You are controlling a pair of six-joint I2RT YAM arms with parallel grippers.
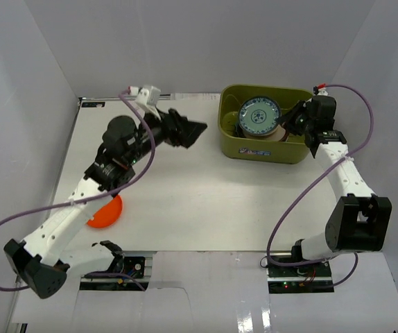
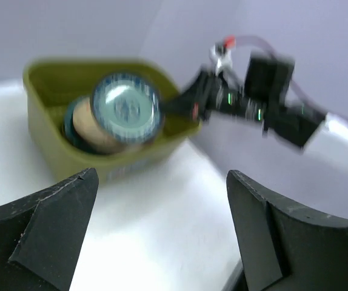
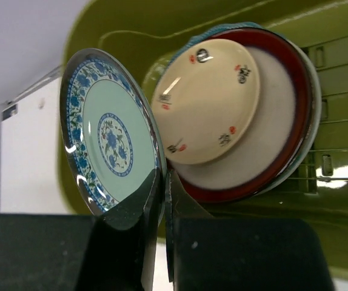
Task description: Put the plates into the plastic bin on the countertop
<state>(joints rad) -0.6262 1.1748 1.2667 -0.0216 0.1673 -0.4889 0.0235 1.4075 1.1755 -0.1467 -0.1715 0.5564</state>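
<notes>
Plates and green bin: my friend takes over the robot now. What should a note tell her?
Left gripper: open, empty, in the air left of the plastic bin.
Right gripper: shut on the rim of the blue-green patterned plate, held over the bin's stack.
Done: cream plate and red-rimmed plate stacked in the bin; lower ones hidden.
To do: release the held plate, then fetch the orange plate on the countertop.
</notes>
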